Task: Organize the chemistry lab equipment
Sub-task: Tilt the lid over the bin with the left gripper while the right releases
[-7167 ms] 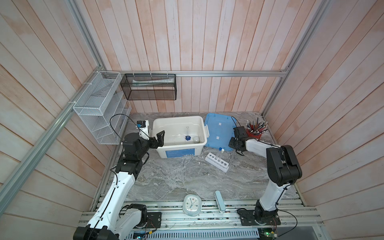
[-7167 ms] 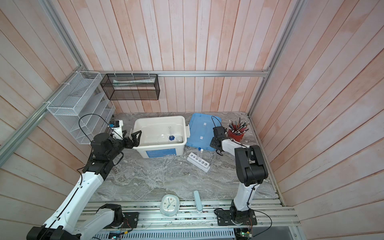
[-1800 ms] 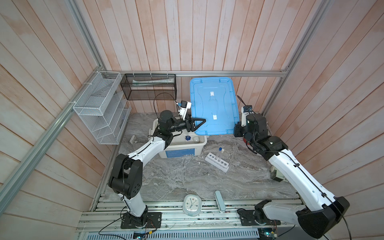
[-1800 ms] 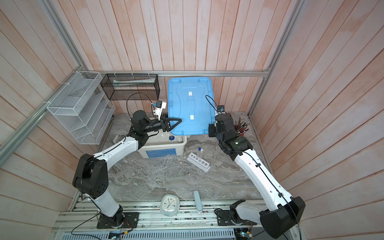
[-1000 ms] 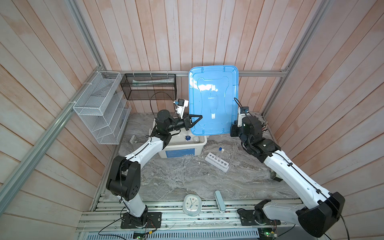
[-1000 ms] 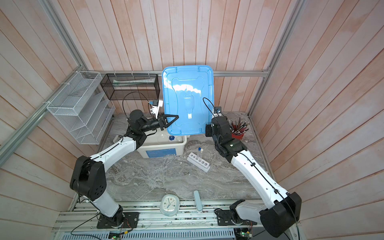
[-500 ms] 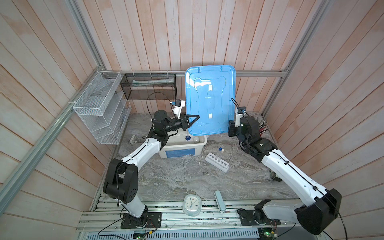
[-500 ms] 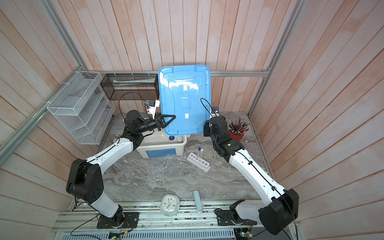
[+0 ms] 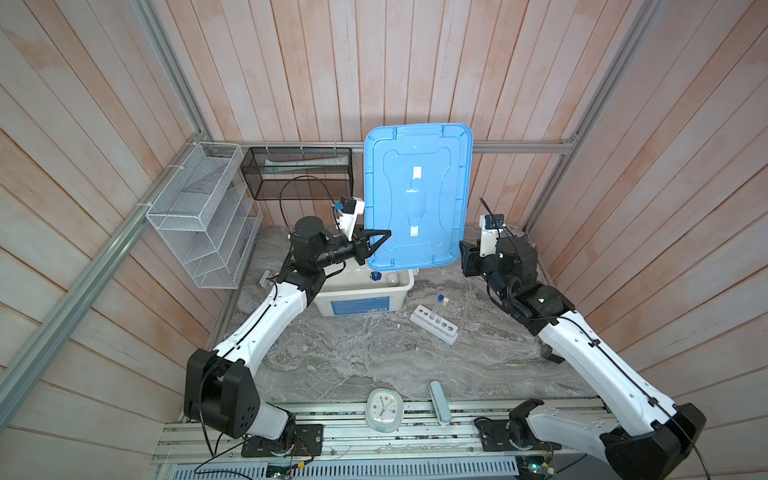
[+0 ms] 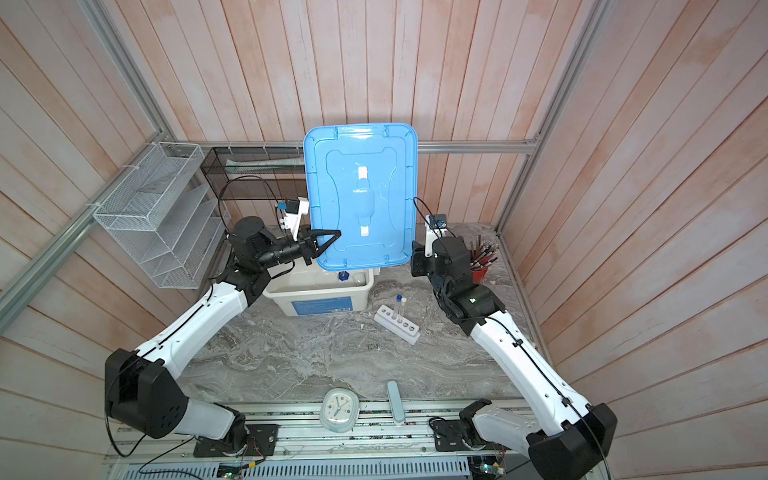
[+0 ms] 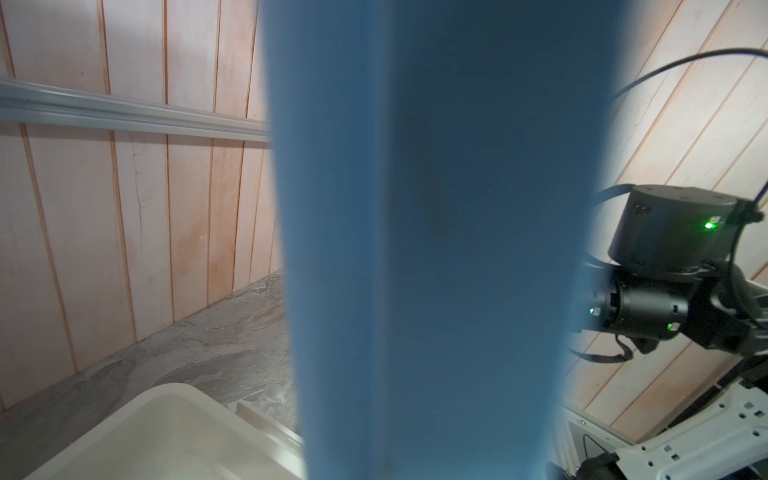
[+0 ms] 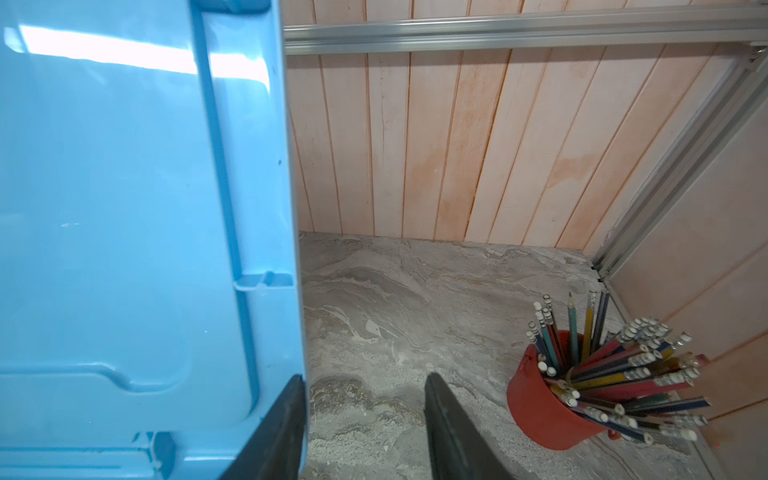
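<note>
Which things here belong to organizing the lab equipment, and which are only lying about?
For the job: white rack, two capped tubes standing in it, blue-based vessel in the white bin, blue lid held in the air.
Lying about: clock, red cup of pencils, wire shelf, black mesh basket.

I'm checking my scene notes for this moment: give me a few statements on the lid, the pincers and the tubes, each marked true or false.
1. The left pincer grips the light-blue plastic lid, which stands upright. True.
2. The right pincer is clamped on that lid. False: its jaws stand apart beside the lid's edge.
3. Two capped clear tubes stand in the white six-hole rack. True.
4. The red cup of pencils sits inside the white plastic bin. False: it stands on the grey marbled table.
</note>
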`<state>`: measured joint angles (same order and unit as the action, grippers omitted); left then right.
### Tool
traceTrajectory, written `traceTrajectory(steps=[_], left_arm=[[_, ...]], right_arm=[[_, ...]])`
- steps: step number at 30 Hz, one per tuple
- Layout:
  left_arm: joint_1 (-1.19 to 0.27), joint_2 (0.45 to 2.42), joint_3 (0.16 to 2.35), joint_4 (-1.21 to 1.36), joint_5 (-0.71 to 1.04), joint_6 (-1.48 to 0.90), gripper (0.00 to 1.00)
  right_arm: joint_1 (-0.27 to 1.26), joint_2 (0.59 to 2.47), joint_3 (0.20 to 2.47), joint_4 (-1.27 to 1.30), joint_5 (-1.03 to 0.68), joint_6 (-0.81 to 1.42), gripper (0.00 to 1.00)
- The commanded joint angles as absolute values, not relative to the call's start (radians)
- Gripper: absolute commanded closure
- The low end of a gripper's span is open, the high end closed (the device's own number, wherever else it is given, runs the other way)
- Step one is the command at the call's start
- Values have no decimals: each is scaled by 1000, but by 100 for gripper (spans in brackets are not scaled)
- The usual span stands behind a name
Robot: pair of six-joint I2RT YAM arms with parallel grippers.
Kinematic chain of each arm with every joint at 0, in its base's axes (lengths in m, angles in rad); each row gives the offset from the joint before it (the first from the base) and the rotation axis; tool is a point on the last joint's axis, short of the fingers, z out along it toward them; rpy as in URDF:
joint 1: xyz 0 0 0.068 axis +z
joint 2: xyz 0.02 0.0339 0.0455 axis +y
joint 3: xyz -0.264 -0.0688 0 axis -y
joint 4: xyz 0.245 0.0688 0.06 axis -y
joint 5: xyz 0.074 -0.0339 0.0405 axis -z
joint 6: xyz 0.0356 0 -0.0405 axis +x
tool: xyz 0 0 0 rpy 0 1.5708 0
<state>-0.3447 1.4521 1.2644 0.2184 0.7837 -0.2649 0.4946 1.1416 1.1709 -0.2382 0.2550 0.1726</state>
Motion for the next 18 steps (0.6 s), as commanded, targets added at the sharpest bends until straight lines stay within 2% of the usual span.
traceTrajectory(steps=[1,8,18], left_arm=[[-299,1381,1310,66,587,-87,95],[-298,1295,1314,-57,391,50,95],[-297,1216,1282,-87,303,109,95]], right_arm=[[414,1094,1176,-279,319,217,52],[380,1054,1175,-292,226,247,52],[362,1060,1169,-270,173,268,52]])
